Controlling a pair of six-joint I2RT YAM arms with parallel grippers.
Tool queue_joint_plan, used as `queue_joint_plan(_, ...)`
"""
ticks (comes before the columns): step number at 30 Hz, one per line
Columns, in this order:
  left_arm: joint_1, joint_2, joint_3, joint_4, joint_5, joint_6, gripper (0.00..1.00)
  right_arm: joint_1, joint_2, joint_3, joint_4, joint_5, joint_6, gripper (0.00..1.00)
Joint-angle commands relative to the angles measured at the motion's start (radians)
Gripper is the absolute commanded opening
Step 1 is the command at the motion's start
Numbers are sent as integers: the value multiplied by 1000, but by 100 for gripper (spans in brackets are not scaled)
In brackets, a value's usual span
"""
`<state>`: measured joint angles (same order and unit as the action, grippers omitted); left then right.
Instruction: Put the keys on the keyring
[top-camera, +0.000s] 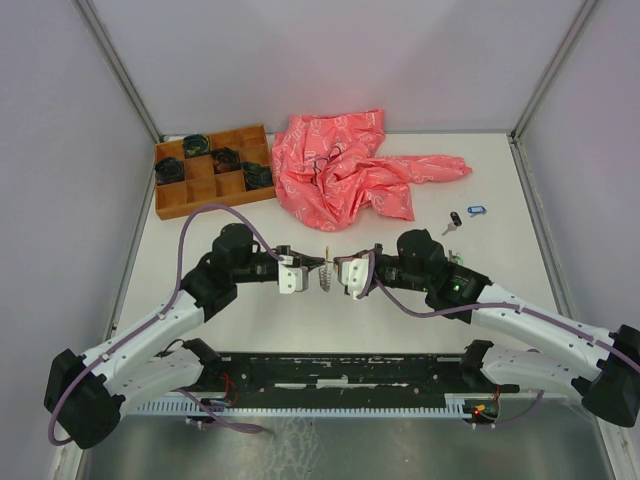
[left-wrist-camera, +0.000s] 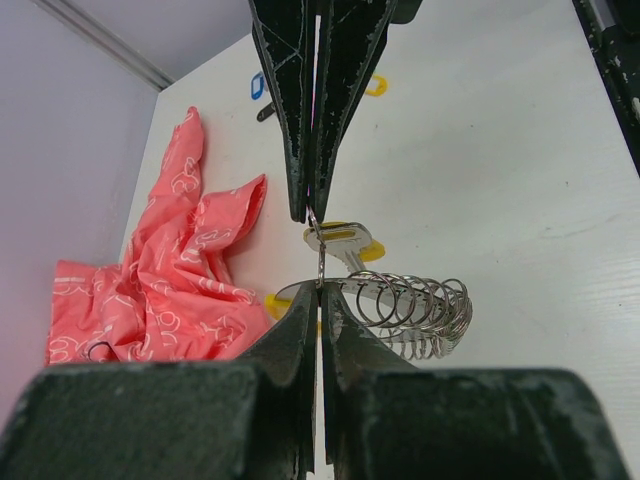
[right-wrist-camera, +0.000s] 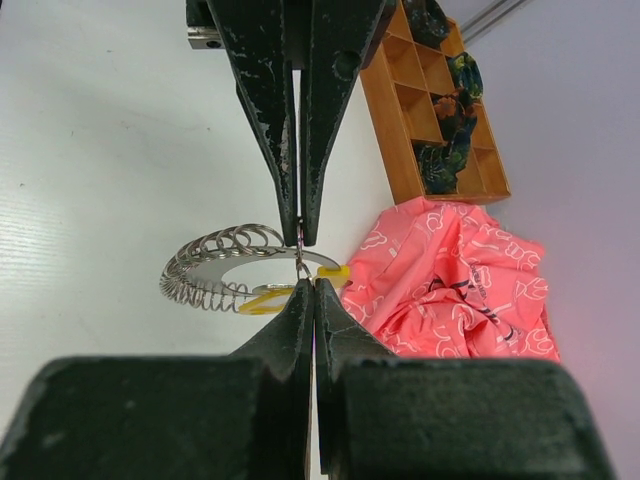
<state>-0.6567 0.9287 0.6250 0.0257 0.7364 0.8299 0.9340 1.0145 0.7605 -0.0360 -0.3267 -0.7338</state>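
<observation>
Nothing here can be read. The white print on the pink cloth (left-wrist-camera: 170, 290), left of the fingers (left-wrist-camera: 285, 100), is loops and outlines, not letters. The tags on the keys (top-camera: 476, 210), far beyond the fingertips, are too small to show any label.

The left gripper (left-wrist-camera: 319, 296) rises from the bottom edge, jaws pressed together on a thin wire end of the keyring (left-wrist-camera: 415, 312), whose silvery coils curve off to the right over the white table (left-wrist-camera: 520, 180). The right gripper (left-wrist-camera: 312, 212) reaches down from the top, pinching the same wire. Behind it lies what looks like a yellow-tagged key (left-wrist-camera: 345, 240), and a pink cloth (left-wrist-camera: 170, 285) is bunched at the left.
</observation>
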Motion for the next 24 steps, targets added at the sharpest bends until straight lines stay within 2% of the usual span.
queue_joint_plan(1,-3,5,33,63,30,-71,3,13,0,-4,92,21,28,1)
queue_joint_plan(12,-3,-1,28,133,21,-169,3,30,9,-19,98,54,19,1)
queue_joint_plan(24,-3,-36,-7,202,30,-192,3,31,7,-32,72,124,16,1)
